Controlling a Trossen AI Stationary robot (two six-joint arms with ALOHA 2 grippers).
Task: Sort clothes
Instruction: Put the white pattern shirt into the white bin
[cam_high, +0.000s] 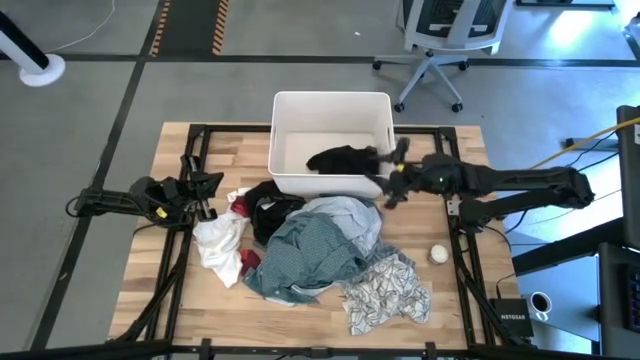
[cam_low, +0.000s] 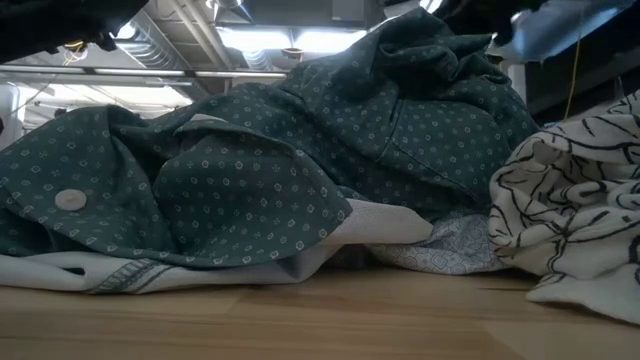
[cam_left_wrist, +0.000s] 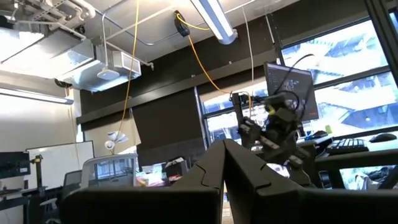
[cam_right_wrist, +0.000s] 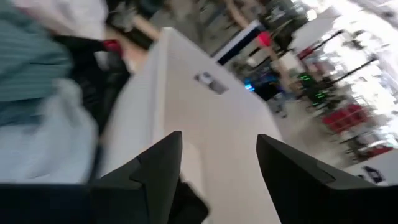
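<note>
The heap of clothes (cam_high: 315, 250) covers the table middle. Behind it, the white tub (cam_high: 331, 110) holds 1 black piece (cam_high: 345, 160), lying on its floor. The right gripper (cam_high: 392, 172), fingers apart, hangs beside it; pulling away could snag and drag it out. The left gripper (cam_high: 205, 190), seemingly closed, waits at the left.
</note>
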